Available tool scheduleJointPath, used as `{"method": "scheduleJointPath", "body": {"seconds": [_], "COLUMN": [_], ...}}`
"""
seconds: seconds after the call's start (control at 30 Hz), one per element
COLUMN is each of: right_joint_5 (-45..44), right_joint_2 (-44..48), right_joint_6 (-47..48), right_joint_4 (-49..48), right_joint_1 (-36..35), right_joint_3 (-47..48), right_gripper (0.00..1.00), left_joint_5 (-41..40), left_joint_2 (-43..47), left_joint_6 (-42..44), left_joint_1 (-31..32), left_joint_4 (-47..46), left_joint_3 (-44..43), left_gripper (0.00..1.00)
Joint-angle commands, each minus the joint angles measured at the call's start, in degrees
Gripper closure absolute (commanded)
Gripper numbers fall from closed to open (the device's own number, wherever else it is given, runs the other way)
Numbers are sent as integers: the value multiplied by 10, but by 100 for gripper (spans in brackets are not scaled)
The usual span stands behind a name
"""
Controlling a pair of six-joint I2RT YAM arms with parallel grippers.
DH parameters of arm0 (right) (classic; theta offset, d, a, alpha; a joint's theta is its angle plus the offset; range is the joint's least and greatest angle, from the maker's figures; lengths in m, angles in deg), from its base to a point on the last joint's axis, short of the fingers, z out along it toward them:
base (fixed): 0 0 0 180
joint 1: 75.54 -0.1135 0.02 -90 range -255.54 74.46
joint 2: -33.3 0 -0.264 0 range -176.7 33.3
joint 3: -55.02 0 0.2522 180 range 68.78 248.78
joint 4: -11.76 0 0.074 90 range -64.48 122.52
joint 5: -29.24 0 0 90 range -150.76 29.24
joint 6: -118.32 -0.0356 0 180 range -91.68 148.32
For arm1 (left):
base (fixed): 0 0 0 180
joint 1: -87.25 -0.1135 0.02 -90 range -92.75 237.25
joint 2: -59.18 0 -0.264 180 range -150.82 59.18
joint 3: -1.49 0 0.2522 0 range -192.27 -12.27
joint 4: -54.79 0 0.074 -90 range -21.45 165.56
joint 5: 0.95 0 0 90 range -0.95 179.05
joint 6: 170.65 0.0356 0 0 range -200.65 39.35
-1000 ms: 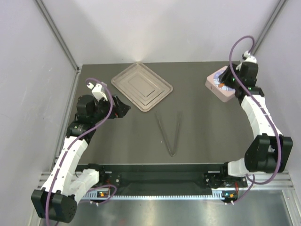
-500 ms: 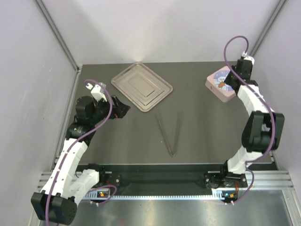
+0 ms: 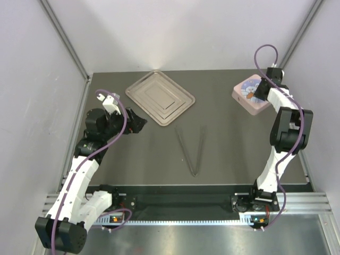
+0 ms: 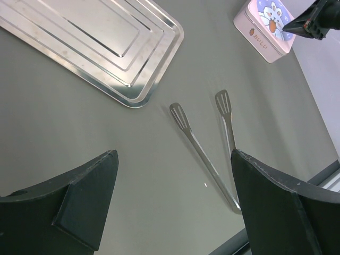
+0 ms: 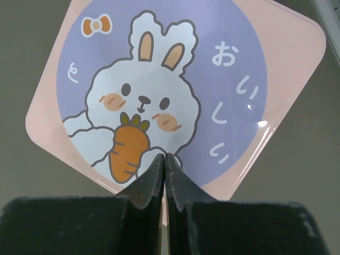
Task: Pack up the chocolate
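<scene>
No chocolate shows in any view. The pink box [image 3: 245,96] stands at the far right with its bunny-print lid [image 5: 175,79] closed. My right gripper [image 3: 259,93] hovers over that lid, fingers pressed together with nothing between them [image 5: 164,158]; their tips point at the carrot on the lid's near edge. The box [image 4: 264,27] and the right gripper [image 4: 311,21] also show at the top right of the left wrist view. My left gripper [image 3: 139,122] stands open and empty above the bare table at the left [image 4: 172,204].
A shallow metal tray [image 3: 160,98] lies empty at the back centre, just beyond the left gripper [image 4: 90,42]. Metal tongs [image 3: 192,150] lie spread in a V at mid-table [image 4: 210,159]. White walls enclose the table on three sides.
The right gripper has shut over the pink box, and the right arm's elbow has swung up and inward. The left arm has not moved.
</scene>
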Motion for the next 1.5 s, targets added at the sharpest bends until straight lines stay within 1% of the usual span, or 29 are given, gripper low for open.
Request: {"method": "scheduleJointPath", "body": {"seconds": [0.0, 0.07, 0.17, 0.2, 0.23, 0.27, 0.3, 0.33, 0.37, 0.4, 0.43, 0.47, 0.5, 0.53, 0.63, 0.73, 0.9, 0.93, 1.47], "right_joint_5": [-13, -14, -3, 0, 3, 2, 8, 24, 32, 39, 82, 93, 102, 116, 129, 150, 128, 124, 169], "right_joint_2": [28, 73, 161, 184, 228, 250, 271, 313, 337, 361, 411, 436, 461, 505, 572, 614, 676, 680, 661], "right_joint_6": [0, 0, -5, -12, -12, -12, -13, -13, -14, -19, -20, -21, -19, -13, -13, -36, -35, -35, -37], "right_joint_4": [48, 64, 68, 66, 64, 64, 61, 59, 54, 29, 11, -4, -31, -38, -58, -75, -124, -127, -132], "right_joint_1": [1, -3, -26, -36, -48, -71, -83, -91, -114, -120, -131, -138, -146, -164, -187, -187, -187, -187, -186], "right_joint_3": [39, 41, 9, -19, -33, -47, -75, -90, -108, -154, -180, -206, -253, -272, -332, -388, -472, -476, -461], "right_gripper": [100, 100, 100, 98, 95, 87, 83, 78, 66, 59, 51, 23, 1, 0, 0, 0, 0, 0, 0], "left_joint_5": [-3, -3, -6, -6, -7, -9, -10, -7, -3, 0, 5, 14, 16, 18, 18, 28, 70, 71, 60], "left_joint_2": [1, 2, 5, 6, 10, 11, 12, 17, 19, 22, 27, 29, 31, 33, 33, 40, 49, 49, 37], "left_joint_6": [4, 4, 4, 5, 5, 5, 5, 5, 6, 5, 4, 4, 3, 4, 8, 8, 2, 1, 6], "left_joint_1": [-4, -4, -4, -4, -4, -4, -4, -4, -4, -4, -4, -4, -4, -4, -4, -4, -4, -3, -4], "left_joint_4": [-25, -25, -25, -26, -26, -25, -27, -28, -31, -34, -39, -45, -47, -49, -43, -50, -79, -81, -73], "left_joint_3": [-3, -3, -4, -4, -4, -3, -3, -2, -2, -1, 1, 2, 3, 4, -1, 2, 13, 14, 12], "left_gripper": [9, 9, 9, 9, 9, 9, 9, 9, 9, 9, 9, 9, 9, 9, 9, 8, 7, 1, 1]}}
